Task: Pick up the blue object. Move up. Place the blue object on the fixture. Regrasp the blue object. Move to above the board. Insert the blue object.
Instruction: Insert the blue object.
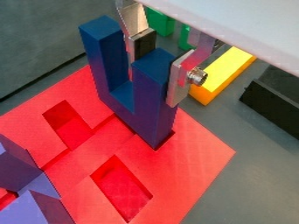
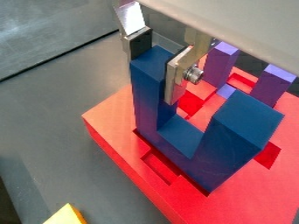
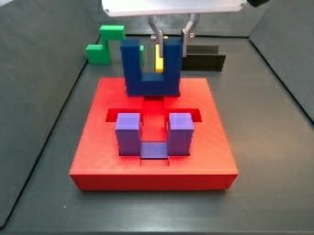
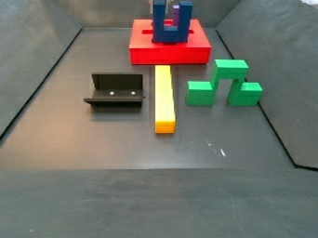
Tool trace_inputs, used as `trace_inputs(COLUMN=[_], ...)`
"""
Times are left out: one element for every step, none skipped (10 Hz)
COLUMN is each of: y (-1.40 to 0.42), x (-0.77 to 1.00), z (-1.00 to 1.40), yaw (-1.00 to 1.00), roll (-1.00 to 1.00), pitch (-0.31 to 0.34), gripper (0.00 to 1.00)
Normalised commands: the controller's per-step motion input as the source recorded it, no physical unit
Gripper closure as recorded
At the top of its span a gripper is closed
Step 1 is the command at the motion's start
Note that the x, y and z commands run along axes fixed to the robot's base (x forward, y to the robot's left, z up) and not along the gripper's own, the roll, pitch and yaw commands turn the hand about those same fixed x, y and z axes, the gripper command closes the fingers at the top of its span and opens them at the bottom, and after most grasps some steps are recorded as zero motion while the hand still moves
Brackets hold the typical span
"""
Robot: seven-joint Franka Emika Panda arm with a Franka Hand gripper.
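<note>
Gripper [image 1: 163, 54] pinches one prong of the blue object [image 1: 135, 83], mid-frame in a wrist view. Its base sits in the board [image 3: 153, 161] — top middle in a side view. Tilted, it could jam.

The gripper [image 1: 160, 54] has two flat silver plate fingers [image 2: 179, 72] with dark pads, a round screw head on one plate, beneath a pale grey-white body.

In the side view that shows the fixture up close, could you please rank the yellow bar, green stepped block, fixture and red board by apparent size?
1. Red board, though farthest away.
2. Green stepped block.
3. Fixture and yellow bar: too alike to rank.

The gripper is at the blue object on the board.
</note>
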Motion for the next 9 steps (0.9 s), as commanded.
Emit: trace_inputs(y=[0.0, 0.0, 0.0, 0.0, 0.0, 0.0, -0.01, -0.07, -0.12], x=[0.17, 0.09, 0.0, 0.0, 0.0, -0.03, 0.0, 0.02, 0.07], z=[-0.06, 0.0, 0.0, 0.09, -0.02, -0.22, -0.35, -0.52, -0.64], yaw=[0.0, 0.0, 0.0, 0.0, 0.0, 0.0, 0.0, 0.0, 0.0], roll=[0.19, 0.24, 0.27, 0.25, 0.17, 0.1, 0.07, 0.09, 0.15], pitch=[0.066, 0.107, 0.131, 0.14, 0.067, 0.0, 0.0, 0.0, 0.0], gripper=[1.0, 1.0, 1.0, 1.0, 1.0, 1.0, 1.0, 1.0, 1.0])
